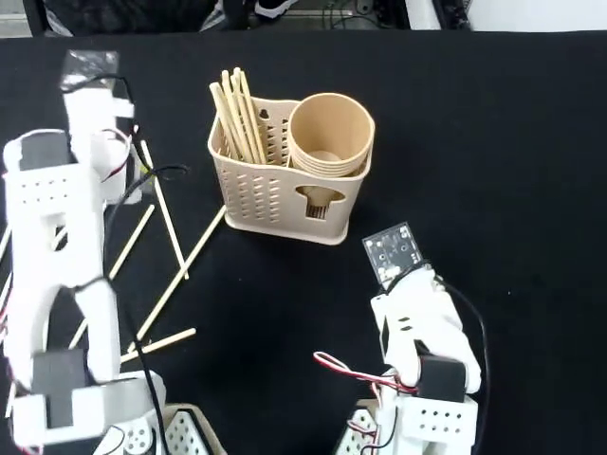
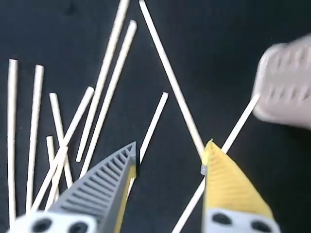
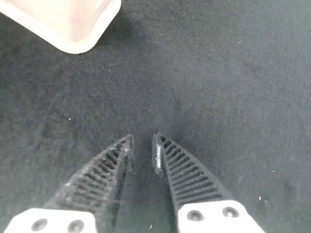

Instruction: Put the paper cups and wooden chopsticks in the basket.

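A beige slotted basket stands mid-table. It holds a stack of paper cups and several wooden chopsticks standing upright. More loose chopsticks lie scattered on the black cloth left of the basket. My left gripper hovers open over these chopsticks, its grey and yellow fingers astride one, holding nothing. My right gripper sits low over bare cloth in front of the basket's corner, its black fingers shut to a thin gap with nothing between them.
The left arm stretches along the table's left side above the loose sticks. The right arm is folded near the front edge, right of centre. Bare black cloth lies right of the basket.
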